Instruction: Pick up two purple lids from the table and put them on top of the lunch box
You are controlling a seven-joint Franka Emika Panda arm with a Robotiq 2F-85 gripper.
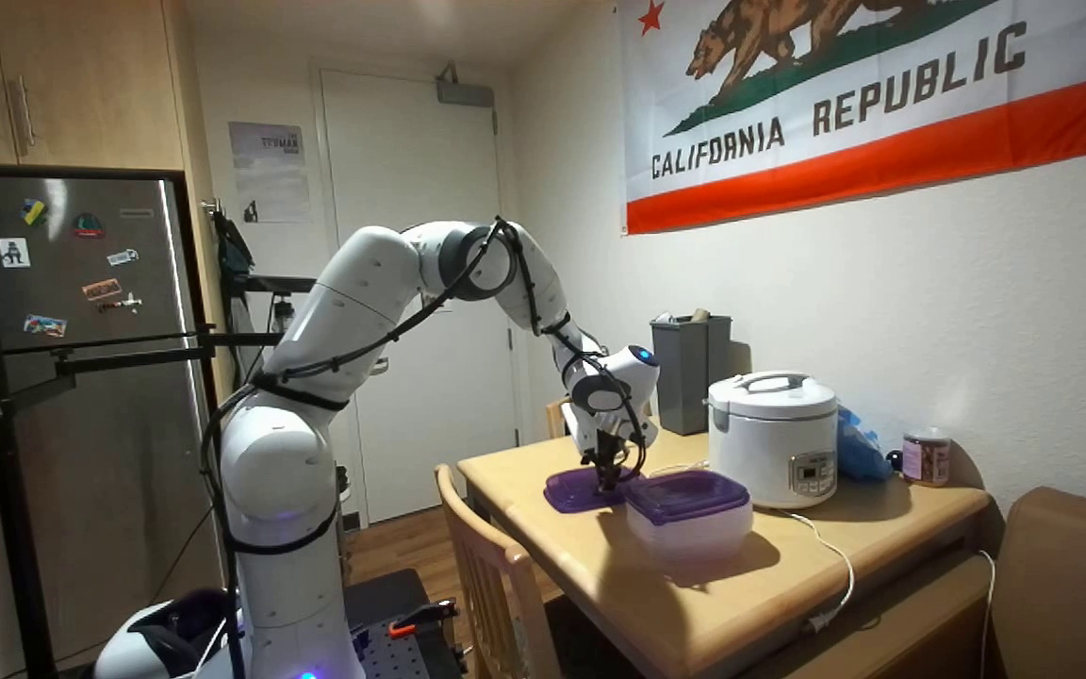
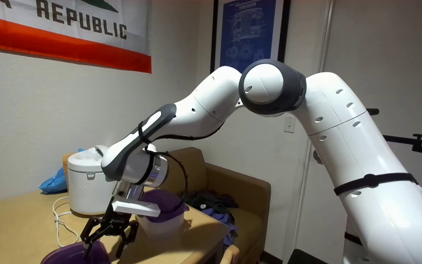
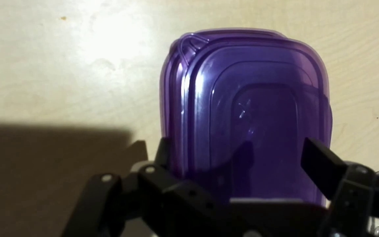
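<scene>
On the table (image 3: 77, 85) — purple lids (image 3: 262, 115) (stacked), lengthwise up the wrist view.

Wall flag (image 1: 882, 99): "CALIFORNIA REPUBLIC", dark capitals; "REPUBLIC" legible in both exterior views. Pale poster (image 1: 270, 174), framed blue print (image 2: 242, 36): lettering too small to read.

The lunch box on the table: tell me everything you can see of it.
The lunch box is a rounded-corner container in pale translucent lavender, plastic by its look. It stands upright on the light tan wooden table, near the white rice cooker, topped by a deep purple lid. Only table and lid are seen touching it; any contents cannot be made out.
</scene>
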